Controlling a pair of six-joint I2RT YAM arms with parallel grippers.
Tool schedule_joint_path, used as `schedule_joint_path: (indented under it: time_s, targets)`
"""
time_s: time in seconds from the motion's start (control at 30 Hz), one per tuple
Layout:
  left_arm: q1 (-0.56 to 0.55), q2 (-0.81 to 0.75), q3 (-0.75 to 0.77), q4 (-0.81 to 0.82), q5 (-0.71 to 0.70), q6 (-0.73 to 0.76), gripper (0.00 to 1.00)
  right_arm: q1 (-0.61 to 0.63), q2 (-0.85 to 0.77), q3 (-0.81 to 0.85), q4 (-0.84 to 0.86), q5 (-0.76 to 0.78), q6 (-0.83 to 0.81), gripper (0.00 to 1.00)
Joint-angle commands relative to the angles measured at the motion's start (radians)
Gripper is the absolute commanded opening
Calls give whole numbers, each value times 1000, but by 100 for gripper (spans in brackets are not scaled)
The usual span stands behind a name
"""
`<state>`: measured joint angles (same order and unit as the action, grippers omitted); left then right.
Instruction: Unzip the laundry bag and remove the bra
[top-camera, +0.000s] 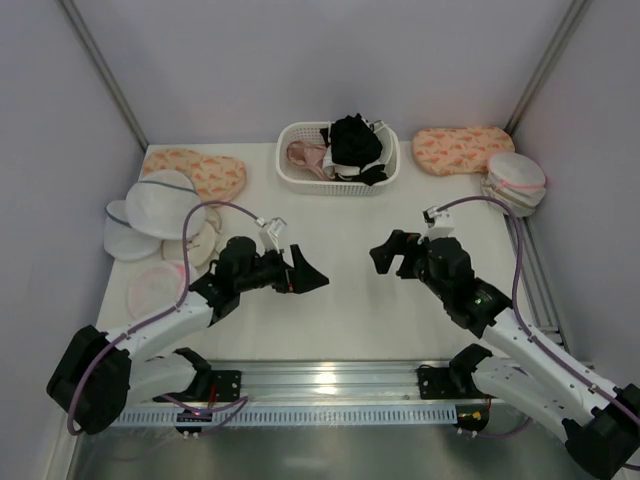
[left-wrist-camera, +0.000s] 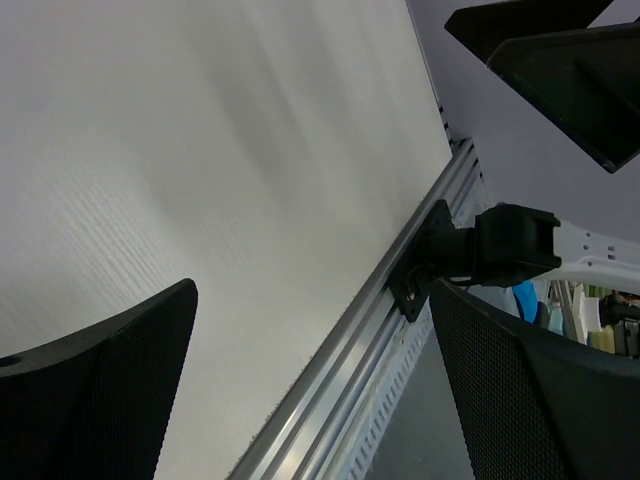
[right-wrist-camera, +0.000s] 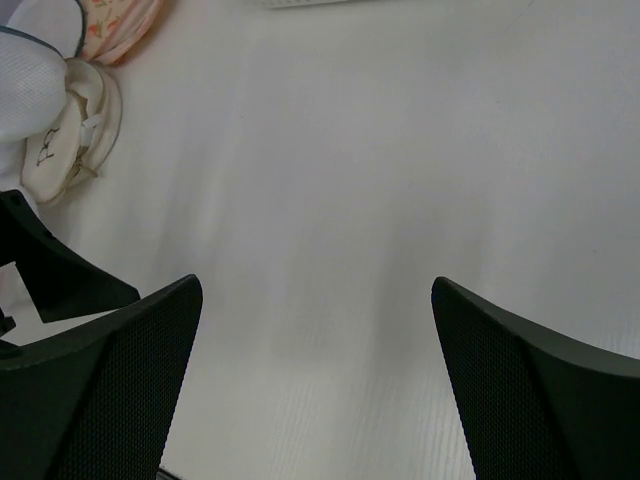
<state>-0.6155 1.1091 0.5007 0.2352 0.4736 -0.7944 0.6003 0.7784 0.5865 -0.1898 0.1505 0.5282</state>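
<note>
The round pink-rimmed mesh laundry bag (top-camera: 155, 288) looks pinkish inside; left fingers (top-camera: 312, 277) and right fingers (top-camera: 382, 255) spread.

Colours only:
- my left gripper (top-camera: 306, 272) and right gripper (top-camera: 391, 256): black, with fine dotted texture on the finger pads (right-wrist-camera: 100, 395)
- cables (top-camera: 196, 214): purple
- table (top-camera: 340, 300): plain white
- rail (top-camera: 330, 385): silver
- basket (top-camera: 298, 178): white, slotted
- garment (top-camera: 355, 140) in the basket: black
- bra (top-camera: 305, 155) beside it: pale pink
- two flat pouches (top-camera: 200, 172), (top-camera: 462, 150): peach with orange print
- big mesh bag (top-camera: 160, 200): white, grey-blue rim
- round case (right-wrist-camera: 70, 140): cream, dark marks
- laundry bag (top-camera: 155, 288): white mesh, pink rim, pinkish inside
- domed mesh pouch (top-camera: 516, 175): white, pink rim
</note>
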Motion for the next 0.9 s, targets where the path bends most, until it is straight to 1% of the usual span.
schedule_joint_path:
  time_s: [0.0,0.07,0.1,0.17,0.2,0.27,0.33,0.37,0.43,0.47,0.53,0.57,0.63,0.67,0.7,0.77,0.8,0.87]
  targets:
    - [-7,23,-4,85,30,-11,99,-4,19,41,-2,63,-11,100]
    - [-10,28,-4,90,30,-14,100,-4,38,74,-29,101,-28,99]
    - [-12,28,-2,90,31,-16,100,-7,70,94,-83,179,-31,100]
    - [-12,24,-4,90,28,-17,99,-20,107,153,-132,263,-30,100]
    - [-13,24,-4,89,30,-17,99,-36,142,170,-164,334,-27,99]
    - [-15,24,-5,88,30,-23,100,-124,173,220,-192,353,-2,99]
    - [-18,24,-7,87,30,-28,99,-210,191,240,-180,295,21,99]
    - [-18,21,-11,84,28,-29,99,-303,194,237,-143,279,45,99]
    - [-23,17,-16,87,28,-35,99,-397,220,224,-99,233,59,100]
    - [-23,15,-19,85,28,-35,99,-484,237,225,-80,219,72,100]
    - [-24,18,-30,87,28,-32,99,-548,281,254,-53,212,70,100]
    - [-24,26,-36,90,33,-32,100,-606,373,284,-43,192,72,100]
    - [-24,34,-42,93,37,-37,100,-677,406,314,-40,179,90,100]
    - [-24,37,-44,96,40,-39,99,-710,465,326,-31,129,104,100]
    - [-26,38,-45,101,40,-42,99,-770,490,332,7,104,125,99]
    - [-27,37,-53,108,39,-49,99,-818,527,326,71,54,151,100]
    - [-26,35,-54,110,39,-51,99,-841,556,320,148,-3,161,100]
    - [-27,28,-62,108,33,-52,99,-890,585,303,240,-66,210,100]
